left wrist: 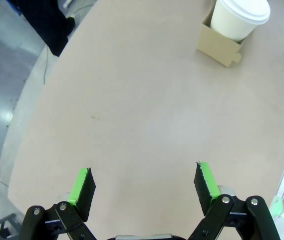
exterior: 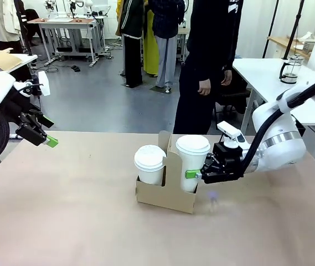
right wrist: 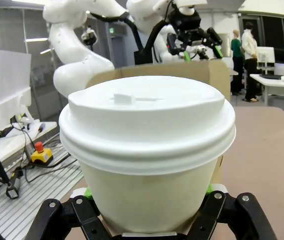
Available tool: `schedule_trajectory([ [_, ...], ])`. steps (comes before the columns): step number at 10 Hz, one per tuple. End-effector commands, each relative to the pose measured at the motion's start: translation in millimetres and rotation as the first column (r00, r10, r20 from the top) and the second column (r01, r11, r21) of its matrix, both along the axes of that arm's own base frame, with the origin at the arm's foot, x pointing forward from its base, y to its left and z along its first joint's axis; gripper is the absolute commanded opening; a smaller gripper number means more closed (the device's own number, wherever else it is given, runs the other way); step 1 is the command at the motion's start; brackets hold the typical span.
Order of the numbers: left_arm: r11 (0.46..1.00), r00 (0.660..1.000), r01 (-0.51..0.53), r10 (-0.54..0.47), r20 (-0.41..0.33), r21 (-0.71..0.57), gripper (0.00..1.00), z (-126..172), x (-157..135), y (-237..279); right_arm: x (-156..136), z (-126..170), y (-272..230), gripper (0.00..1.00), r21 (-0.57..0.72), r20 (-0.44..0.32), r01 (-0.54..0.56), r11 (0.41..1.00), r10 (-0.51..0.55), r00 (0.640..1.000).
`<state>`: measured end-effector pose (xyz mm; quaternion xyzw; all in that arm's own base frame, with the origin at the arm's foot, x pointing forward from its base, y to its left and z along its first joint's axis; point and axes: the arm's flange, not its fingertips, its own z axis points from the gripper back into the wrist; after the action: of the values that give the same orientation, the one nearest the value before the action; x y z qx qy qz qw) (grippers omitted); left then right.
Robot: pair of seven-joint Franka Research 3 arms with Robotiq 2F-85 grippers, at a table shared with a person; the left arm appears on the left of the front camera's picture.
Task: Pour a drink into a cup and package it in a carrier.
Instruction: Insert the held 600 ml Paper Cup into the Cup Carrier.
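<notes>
Two lidded white cups sit in one brown cardboard carrier [exterior: 165,191] mid-surface [exterior: 63,221]: the left cup [exterior: 149,163] and the right cup [exterior: 192,159]. The right pincer [exterior: 197,173] reaches level from the side, pinching the right cup. The left pincer [left wrist: 144,184] hovers well apart, spread and empty. The cups' contents are hidden.
</notes>
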<state>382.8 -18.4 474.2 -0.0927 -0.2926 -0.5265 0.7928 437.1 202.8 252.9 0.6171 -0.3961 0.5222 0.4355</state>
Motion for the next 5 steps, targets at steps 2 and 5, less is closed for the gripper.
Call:
schedule_trajectory([
  [2,1.0,1.0,-0.002,0.002,-0.006,-0.022,1.0,1.0,0.2,0.6,4.1,-12.6,-3.8,0.81,-0.031,0.063,-0.059,0.998,0.061,0.996],
  [5,1.0,1.0,-0.002,0.002,-0.006,-0.022,1.0,1.0,0.2,0.6,4.1,-8.6,-5.4,1.0,-0.078,0.132,-0.084,0.993,0.094,0.987],
])
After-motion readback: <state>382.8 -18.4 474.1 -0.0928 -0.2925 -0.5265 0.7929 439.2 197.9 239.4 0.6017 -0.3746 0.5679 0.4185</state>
